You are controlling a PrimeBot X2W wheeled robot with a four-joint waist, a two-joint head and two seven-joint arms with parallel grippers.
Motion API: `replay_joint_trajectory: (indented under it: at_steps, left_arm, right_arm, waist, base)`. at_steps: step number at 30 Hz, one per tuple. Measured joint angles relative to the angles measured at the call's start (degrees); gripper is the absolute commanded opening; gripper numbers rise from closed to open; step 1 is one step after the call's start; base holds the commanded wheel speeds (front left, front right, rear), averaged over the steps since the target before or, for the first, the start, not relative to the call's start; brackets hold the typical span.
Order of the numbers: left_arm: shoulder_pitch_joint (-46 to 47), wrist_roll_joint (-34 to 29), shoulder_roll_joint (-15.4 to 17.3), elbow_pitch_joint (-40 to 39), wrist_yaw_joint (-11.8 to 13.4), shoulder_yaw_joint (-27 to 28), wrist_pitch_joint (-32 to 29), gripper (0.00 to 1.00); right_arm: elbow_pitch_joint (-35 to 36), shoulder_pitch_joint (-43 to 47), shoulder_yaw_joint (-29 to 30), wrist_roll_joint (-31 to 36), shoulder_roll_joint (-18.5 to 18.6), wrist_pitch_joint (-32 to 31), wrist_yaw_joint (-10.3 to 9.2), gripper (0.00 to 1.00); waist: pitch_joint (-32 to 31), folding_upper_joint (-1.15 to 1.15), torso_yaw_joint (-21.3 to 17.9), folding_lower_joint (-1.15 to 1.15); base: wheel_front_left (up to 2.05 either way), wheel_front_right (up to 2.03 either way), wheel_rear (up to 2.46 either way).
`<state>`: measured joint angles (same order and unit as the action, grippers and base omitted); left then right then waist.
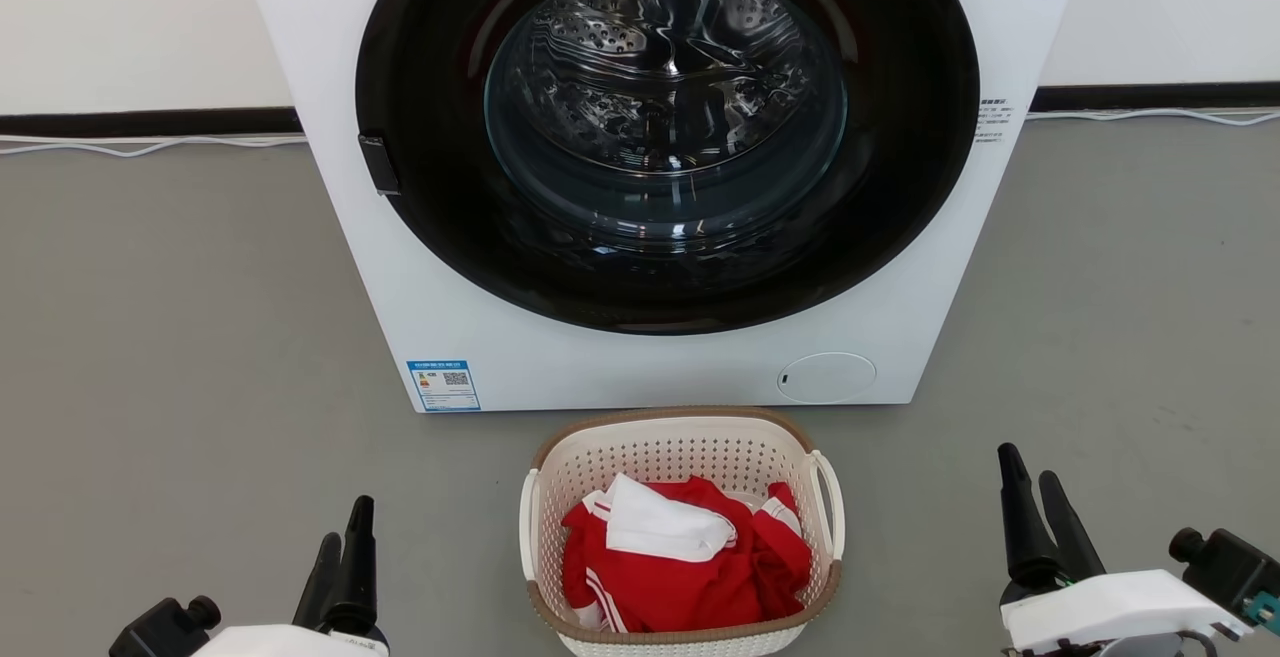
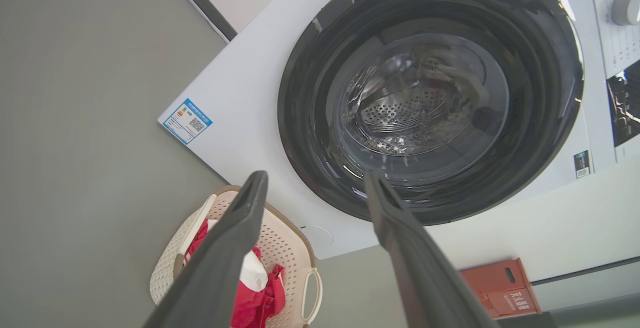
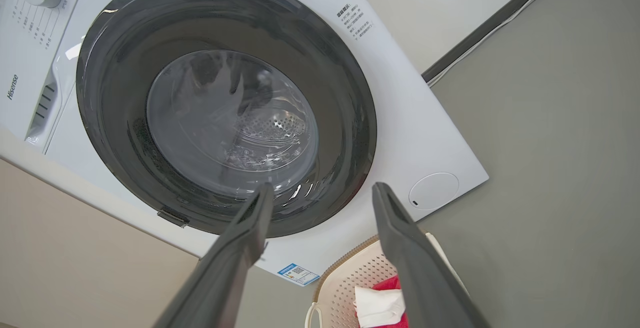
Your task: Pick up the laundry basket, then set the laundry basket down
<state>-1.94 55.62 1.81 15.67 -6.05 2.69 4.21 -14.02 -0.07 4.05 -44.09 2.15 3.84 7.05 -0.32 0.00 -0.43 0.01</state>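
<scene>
Where the grey floor (image 1: 180, 337) meets the white front-loading washing machine (image 1: 560, 337), the cream-white perforated plastic laundry basket (image 1: 670, 455) is seen standing upright, mouth upward, just before the machine and between the two grippers. One long side is turned toward the machine, and the two white loop handles are set across from each other, one (image 1: 527, 527) toward the robot's left and one (image 1: 832, 507) toward its right. The foot of its near wall is cut off by the bottom edge of the head view, but the long axis can be seen to run left to right. The walls are pierced with rows of small holes, and a brown woven-look band runs round the rim. Crumpled red cloth with white stripes (image 1: 690, 577) is heaped inside, with a folded white cloth (image 1: 660, 527) lying on top.

The machine's round black door with its domed glass (image 1: 665, 127) is shut, and a perforated steel drum is seen through it. A blue label (image 1: 443, 384) and a round white cap (image 1: 826, 377) are set low on the front panel.

The left gripper (image 1: 345, 522) is held well apart from the basket on its left, and the right gripper (image 1: 1028, 464) well apart on its right. In the wrist views the long dark fingers of each (image 2: 315, 175) (image 3: 322, 187) are spread wide, and nothing is held
</scene>
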Motion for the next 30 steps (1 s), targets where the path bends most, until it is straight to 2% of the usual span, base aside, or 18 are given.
replay_joint_trajectory:
  at_steps: [30]
  left_arm:
    - [-1.13, -17.58, 0.18, -1.90, 0.08, -0.51, 4.77, 1.00]
  right_arm:
    - [0.40, 0.10, -0.87, 20.45, 0.03, 5.02, 0.01, 1.00]
  waist:
    - [-0.16, 0.00, -0.19, 0.00]
  base:
    - [0.00, 0.00, 0.00]
